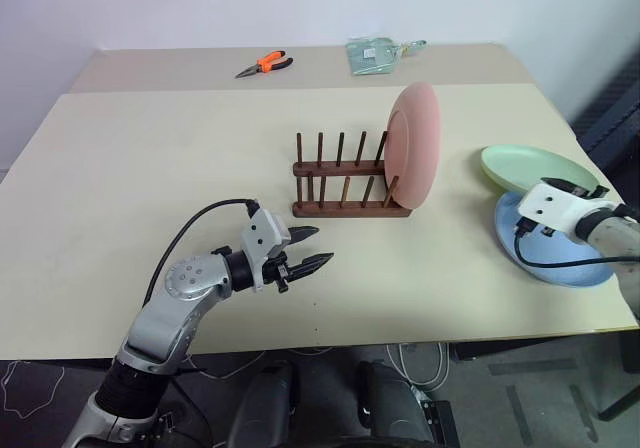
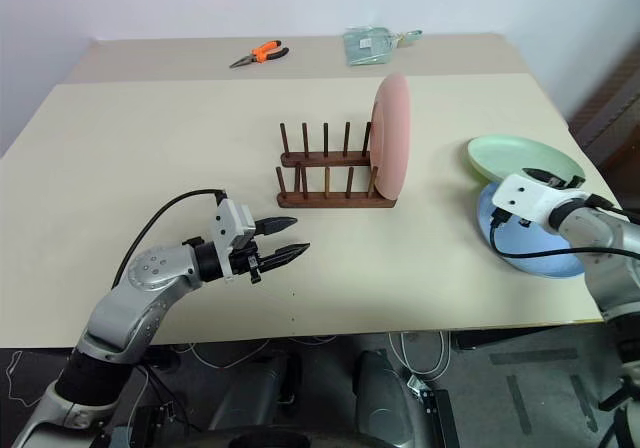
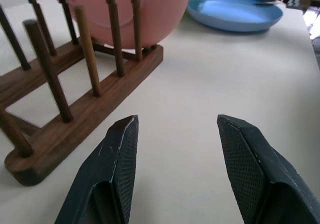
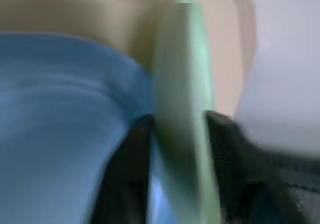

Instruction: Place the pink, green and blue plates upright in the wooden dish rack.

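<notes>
The pink plate [image 1: 415, 146] stands upright in the end slot of the wooden rack [image 1: 345, 180] on the surface [image 1: 150, 158]. To its right, the green plate [image 1: 535, 168] lies overlapping the blue plate [image 1: 560, 258]. The right gripper [image 4: 177, 149] has its fingers clenched on either side of the green plate's rim. The left gripper [image 1: 312, 248] hovers released near the rack, holding nothing.

A robotics lab or test room is showing here: a plain beige table [image 1: 150, 168] is standing against a bare white wall [image 1: 200, 3], orange-handled pliers [image 1: 265, 64] are lying at its far edge, and loose cables [image 1: 420, 363] are trailing on the grey floor beneath.
</notes>
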You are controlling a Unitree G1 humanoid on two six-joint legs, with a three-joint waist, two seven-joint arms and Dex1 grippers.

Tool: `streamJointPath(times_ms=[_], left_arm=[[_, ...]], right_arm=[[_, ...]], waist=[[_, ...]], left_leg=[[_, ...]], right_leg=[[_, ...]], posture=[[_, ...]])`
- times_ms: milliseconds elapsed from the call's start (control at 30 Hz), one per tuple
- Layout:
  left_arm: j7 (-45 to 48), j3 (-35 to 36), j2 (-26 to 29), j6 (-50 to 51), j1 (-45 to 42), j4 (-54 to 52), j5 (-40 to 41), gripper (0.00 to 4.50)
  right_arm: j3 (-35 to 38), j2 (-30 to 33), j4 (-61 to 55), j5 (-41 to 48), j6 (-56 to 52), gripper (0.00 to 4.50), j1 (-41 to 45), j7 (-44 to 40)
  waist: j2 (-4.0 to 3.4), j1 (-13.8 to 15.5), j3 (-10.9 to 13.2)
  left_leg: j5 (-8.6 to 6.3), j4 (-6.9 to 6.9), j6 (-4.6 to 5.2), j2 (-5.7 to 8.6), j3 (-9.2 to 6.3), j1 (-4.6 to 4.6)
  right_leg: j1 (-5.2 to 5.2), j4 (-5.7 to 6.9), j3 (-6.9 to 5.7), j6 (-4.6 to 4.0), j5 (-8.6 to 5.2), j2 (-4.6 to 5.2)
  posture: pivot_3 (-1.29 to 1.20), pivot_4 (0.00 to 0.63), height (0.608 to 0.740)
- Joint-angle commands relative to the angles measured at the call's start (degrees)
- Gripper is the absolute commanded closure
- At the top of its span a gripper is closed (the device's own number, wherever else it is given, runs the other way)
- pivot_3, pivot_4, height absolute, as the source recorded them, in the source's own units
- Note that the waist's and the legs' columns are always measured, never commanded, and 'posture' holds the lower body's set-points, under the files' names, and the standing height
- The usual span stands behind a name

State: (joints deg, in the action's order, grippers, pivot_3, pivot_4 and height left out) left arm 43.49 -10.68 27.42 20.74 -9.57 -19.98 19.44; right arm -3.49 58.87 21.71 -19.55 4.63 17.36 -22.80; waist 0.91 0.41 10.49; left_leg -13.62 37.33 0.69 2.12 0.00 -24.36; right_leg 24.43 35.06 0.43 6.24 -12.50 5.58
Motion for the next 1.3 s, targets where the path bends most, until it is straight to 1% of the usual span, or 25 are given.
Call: streamJointPath(times_ms=[33,167,267,333,367,467,533,600,667,700,767,833,900,967,1033,1133,1300], left_arm=[[-0.29,0.21,-0.01,-0.90,0.60,-2.72,-0.32,1.94],[-0.54,0.57,0.12,-0.84,1.20,-3.20,-0.52,1.94],[-0.56,0.94,0.33,-1.34,1.43,-2.87,-0.84,1.94],[-0.62,1.39,0.33,-2.10,1.23,-1.97,-1.30,1.94],[-0.86,1.77,0.17,-2.88,0.87,-1.07,-1.77,1.94],[-2.50,3.29,-0.67,-5.63,-0.81,2.34,-3.33,1.94],[-3.35,4.19,-0.99,-7.52,-1.63,4.24,-4.14,1.94],[-4.05,5.72,-1.01,-9.10,-2.17,6.16,-4.50,1.94],[-4.31,7.34,-0.59,-10.24,-2.23,7.74,-4.58,1.94],[-4.21,8.05,-0.28,-10.65,-2.08,8.31,-4.52,1.94],[-3.83,9.02,0.43,-11.35,-1.59,9.07,-4.51,1.94],[-3.40,9.62,0.97,-11.62,-0.82,8.96,-4.37,1.94],[-3.12,10.09,1.29,-11.38,-0.08,8.34,-3.84,1.94],[-2.70,10.77,1.48,-9.88,0.95,6.92,-2.46,1.94],[-2.16,11.24,1.79,-8.43,2.25,5.15,-1.13,1.94],[-2.10,10.99,2.03,-7.19,3.79,3.04,-0.69,1.94],[-2.67,10.53,1.74,-6.11,4.24,1.84,-0.63,1.94]], right_arm=[[0.29,-0.24,2.64,-1.40,3.18,4.48,2.09,1.64],[2.98,0.33,-0.92,-0.69,3.90,4.48,1.69,2.19],[7.70,-0.61,-7.36,3.15,2.05,4.48,1.40,1.78],[11.41,-2.71,-12.65,7.44,-0.65,4.48,1.96,1.49],[14.00,-4.86,-16.55,11.71,-3.11,4.48,3.00,1.14],[22.07,-12.75,-29.34,30.35,-13.54,4.48,8.50,-0.04],[25.52,-16.09,-36.02,42.51,-21.27,4.48,11.18,-0.97],[27.92,-18.55,-43.64,59.96,-29.67,4.48,12.71,-1.60],[28.67,-20.31,-49.53,76.02,-35.56,4.48,13.70,-0.26],[28.58,-21.25,-51.29,82.36,-37.33,4.48,14.13,1.29],[27.25,-23.46,-53.52,92.41,-39.21,4.48,14.58,4.78],[24.43,-26.41,-55.38,100.21,-40.01,4.48,14.06,7.84],[21.60,-28.67,-56.49,103.92,-40.40,4.48,13.33,10.57],[17.75,-31.29,-56.48,103.32,-40.82,4.48,12.38,12.89],[14.60,-33.99,-54.45,101.47,-40.92,4.48,12.24,15.92],[11.61,-35.73,-51.15,96.95,-41.22,4.48,12.11,17.15],[10.64,-36.89,-47.80,92.72,-41.14,4.48,11.92,18.20]], waist=[[-0.04,0.14,0.02],[-0.07,0.12,0.00],[-0.16,-0.07,0.02],[-0.16,-0.15,0.02],[-0.16,-0.19,0.02],[-0.18,-0.39,0.02],[-0.16,-0.24,0.03],[-0.12,0.12,0.03],[-0.11,0.31,0.03],[-0.11,0.29,0.03],[-0.12,0.20,0.03],[-0.12,0.14,0.03],[-0.12,-0.01,0.02],[-0.11,-0.12,0.02],[-0.12,-0.25,0.02],[-0.13,-0.44,0.02],[-0.13,-0.25,0.01]], left_leg=[[0.00,0.01,0.00,0.00,0.00,0.00],[0.00,0.03,0.01,0.02,0.01,0.01],[0.00,0.03,0.01,0.01,0.01,0.01],[0.00,0.03,0.01,0.01,0.01,0.03],[0.00,0.03,0.01,-0.01,0.01,0.03],[0.00,0.05,0.01,-0.06,0.00,0.07],[0.00,0.07,0.01,-0.06,-0.05,0.06],[-0.01,0.06,0.02,-0.06,-0.08,0.05],[-0.05,0.05,0.09,-0.06,-0.19,0.05],[-0.06,0.02,0.10,-0.06,-0.23,0.02],[-0.07,0.01,0.10,-0.06,-0.23,0.02],[-0.07,0.02,0.10,-0.06,-0.23,0.02],[-0.06,0.03,0.10,-0.05,-0.21,0.03],[-0.07,0.01,0.10,-0.05,-0.21,0.02],[-0.07,0.01,0.10,-0.06,-0.21,0.02],[-0.07,0.01,0.09,-0.05,-0.20,0.02],[-0.07,-0.01,0.08,-0.03,-0.19,-0.03]], right_leg=[[0.00,0.00,0.00,0.00,0.00,0.00],[0.00,0.04,0.03,0.01,0.01,0.01],[0.00,0.06,0.04,0.01,0.01,0.00],[0.00,0.09,0.05,0.03,0.02,-0.01],[0.00,0.09,0.05,0.03,0.02,-0.03],[-0.02,0.14,0.06,0.13,0.08,-0.07],[-0.02,0.18,0.04,0.22,0.13,-0.07],[-0.02,0.17,0.03,0.23,0.13,-0.05],[-0.09,0.15,-0.08,0.22,0.13,0.01],[-0.09,0.12,-0.10,0.22,0.13,0.04],[-0.09,0.11,-0.10,0.21,0.13,0.11],[-0.09,0.12,-0.09,0.05,0.05,0.22],[-0.07,0.13,-0.07,0.02,0.04,0.25],[-0.03,0.14,-0.04,0.02,0.03,0.27],[-0.01,0.15,-0.03,0.01,0.03,0.27],[0.01,0.16,-0.01,-0.01,0.04,0.29],[0.05,0.14,-0.02,-0.02,0.04,0.29]], posture=[[0.00,0.150,0.738],[0.00,0.150,0.738],[0.00,0.150,0.738],[0.00,0.150,0.738],[0.00,0.150,0.738],[0.00,0.150,0.738],[0.00,0.150,0.738],[0.00,0.150,0.738],[0.00,0.150,0.738],[0.00,0.150,0.738],[0.00,0.150,0.738],[0.00,0.150,0.738],[0.00,0.150,0.738],[0.00,0.150,0.738],[0.00,0.150,0.738],[0.00,0.150,0.738],[0.00,0.150,0.738]])
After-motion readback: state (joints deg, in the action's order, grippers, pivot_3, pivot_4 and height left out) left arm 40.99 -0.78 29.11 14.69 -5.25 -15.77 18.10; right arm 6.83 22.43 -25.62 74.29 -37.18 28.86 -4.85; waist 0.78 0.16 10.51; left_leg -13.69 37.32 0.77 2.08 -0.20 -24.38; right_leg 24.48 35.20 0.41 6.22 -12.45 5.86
